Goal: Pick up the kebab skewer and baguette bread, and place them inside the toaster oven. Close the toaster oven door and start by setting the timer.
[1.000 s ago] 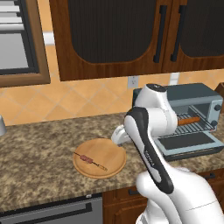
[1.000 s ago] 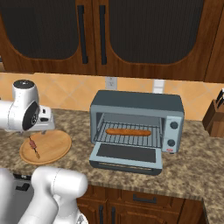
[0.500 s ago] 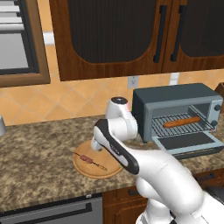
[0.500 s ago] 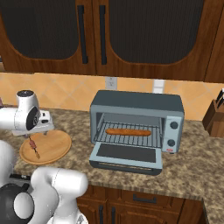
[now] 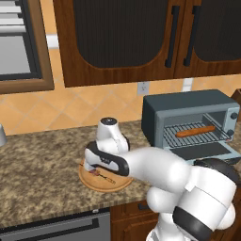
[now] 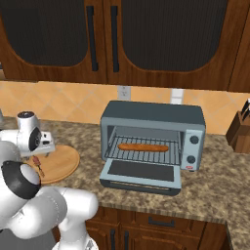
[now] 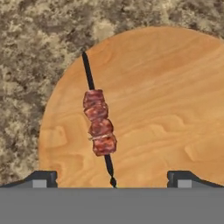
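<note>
Kebab skewer point(image 7: 99, 127) lies flat on the round wooden board point(image 7: 175, 109) on the counter point(image 5: 42, 164). Above it the gripper point(image 7: 111, 177) hangs wide open, holding nothing. Baguette point(image 6: 143, 147) rests on the open toaster oven's point(image 6: 156, 117) rack.

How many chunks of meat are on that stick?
4, stacked in a row along the middle of the kebab skewer, which lies on the round wooden board on the counter. None seem hidden.

Round wooden board point(image 7: 166, 113) on granite counter point(image 5: 42, 164)
</note>
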Robot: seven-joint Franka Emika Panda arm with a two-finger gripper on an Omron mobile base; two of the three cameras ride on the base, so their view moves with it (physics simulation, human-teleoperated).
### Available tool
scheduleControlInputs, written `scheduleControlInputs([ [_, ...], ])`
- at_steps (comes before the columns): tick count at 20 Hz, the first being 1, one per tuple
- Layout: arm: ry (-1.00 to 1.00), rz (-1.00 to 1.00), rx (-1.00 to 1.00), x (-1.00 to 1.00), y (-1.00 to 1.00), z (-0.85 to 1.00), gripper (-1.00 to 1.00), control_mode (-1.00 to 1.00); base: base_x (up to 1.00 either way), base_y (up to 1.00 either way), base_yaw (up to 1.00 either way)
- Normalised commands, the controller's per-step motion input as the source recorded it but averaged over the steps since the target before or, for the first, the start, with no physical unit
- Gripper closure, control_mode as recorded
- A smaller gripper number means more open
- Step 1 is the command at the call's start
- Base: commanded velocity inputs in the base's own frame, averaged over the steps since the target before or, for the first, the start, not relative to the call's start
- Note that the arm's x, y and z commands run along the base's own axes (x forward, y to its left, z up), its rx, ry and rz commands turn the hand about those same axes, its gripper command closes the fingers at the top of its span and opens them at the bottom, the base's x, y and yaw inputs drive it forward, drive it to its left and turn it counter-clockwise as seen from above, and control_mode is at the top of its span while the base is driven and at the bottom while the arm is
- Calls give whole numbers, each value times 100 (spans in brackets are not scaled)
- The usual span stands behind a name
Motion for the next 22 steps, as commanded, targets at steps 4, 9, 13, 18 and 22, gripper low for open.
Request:
scheduleControlInputs([
  [4, 0, 0, 0, 0, 30, -36, -100, -100, 0, 0, 0],
  [9, 0, 0, 0, 0, 1, -24, -100, -100, 0, 0, 0],
  [13, 0, 0, 0, 17, 0, -30, -100, -100, 0, 0, 0],
  [18, 0, 0, 0, 16, 8, -16, -100, -100, 0, 0, 0],
  [22, 0, 0, 0, 4, 23, -7, -100, -100, 0, 0, 0],
])
